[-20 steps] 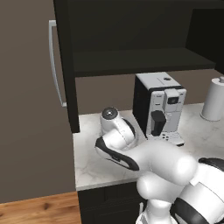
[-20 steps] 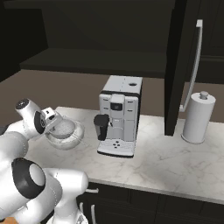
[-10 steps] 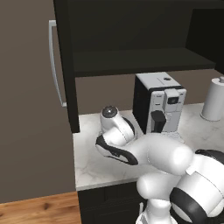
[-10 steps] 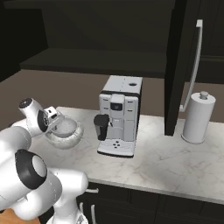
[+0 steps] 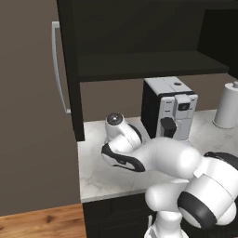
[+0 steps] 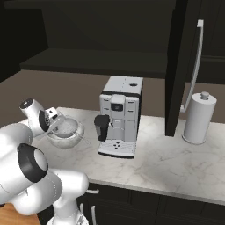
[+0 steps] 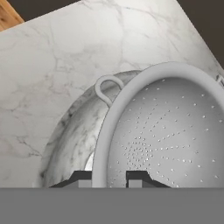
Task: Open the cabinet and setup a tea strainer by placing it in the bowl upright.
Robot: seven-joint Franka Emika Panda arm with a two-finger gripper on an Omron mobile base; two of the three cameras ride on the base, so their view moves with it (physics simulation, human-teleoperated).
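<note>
Arm's swung slightly left; gripper point(image 7: 109, 177) pinches tea strainer point(image 7: 162, 131) rim, strainer tilted inside bowl point(image 7: 72, 140), w/ cabinet point(image 6: 178, 66) open.

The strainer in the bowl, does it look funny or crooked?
A little. The tea strainer sits tilted in the bowl, its rim off to one side, with a finger either side of that rim. Nothing looks spilled or broken.

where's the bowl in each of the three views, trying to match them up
Left base view: the arm covers the spot left of the coffee machine, so I cannot pick the bowl out.
Right base view: the bowl sits at left on the counter, left of the coffee machine, tea strainer in it.
Hand view: its rim curves at centre left, under the strainer.
Shared landmark in the two base views: the coffee machine.
</note>
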